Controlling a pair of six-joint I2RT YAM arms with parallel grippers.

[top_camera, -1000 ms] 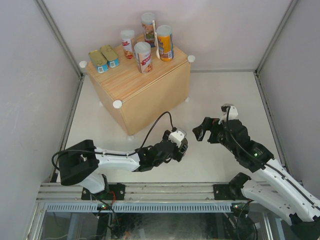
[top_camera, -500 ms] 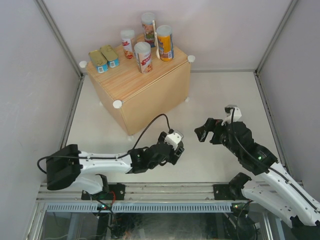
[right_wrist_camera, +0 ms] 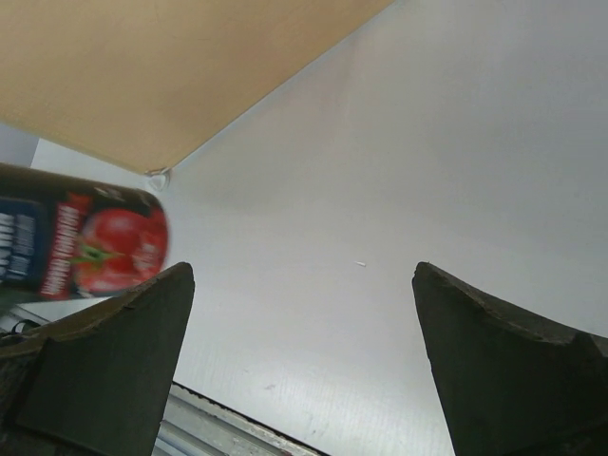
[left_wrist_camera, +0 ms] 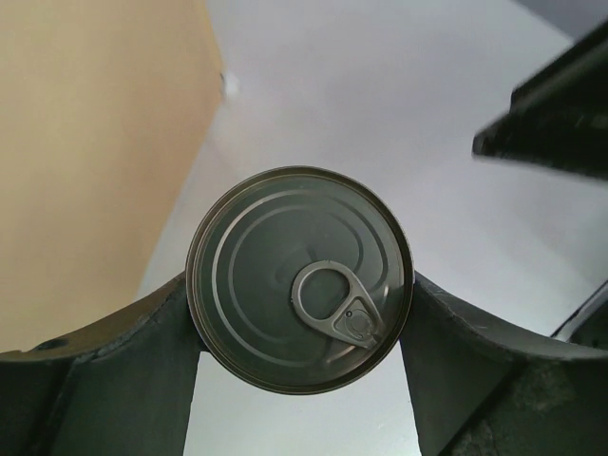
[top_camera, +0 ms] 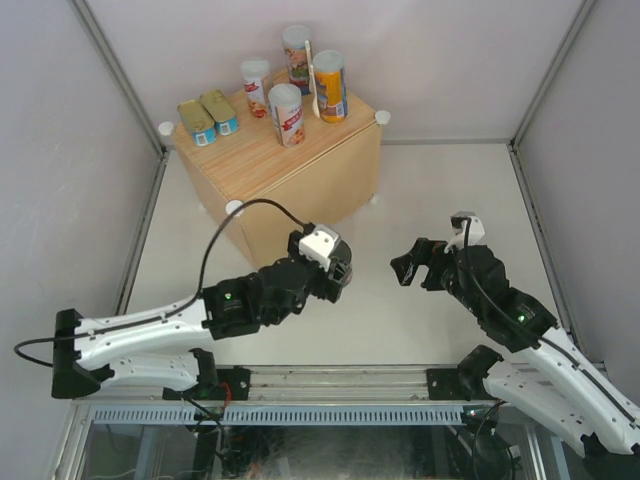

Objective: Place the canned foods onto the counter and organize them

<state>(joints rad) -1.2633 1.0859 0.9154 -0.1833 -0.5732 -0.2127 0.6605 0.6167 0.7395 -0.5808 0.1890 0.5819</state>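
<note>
Your left arm reaches high and long from its base, forearm angled toward the box. Your left gripper point(top_camera: 336, 274) is clamped on the short dark can point(left_wrist_camera: 300, 278), 1 finger on each side, with the pull-tab lid facing the wrist camera. The counter point(top_camera: 290, 165) stands just beyond that hand and to its left, with 2 flat tins point(top_camera: 208, 117) and 4 tall cans point(top_camera: 287, 115) on top. Your right gripper point(top_camera: 406, 266), on a bent arm, points at the held can from the right, fingers spread wide and empty.
</note>
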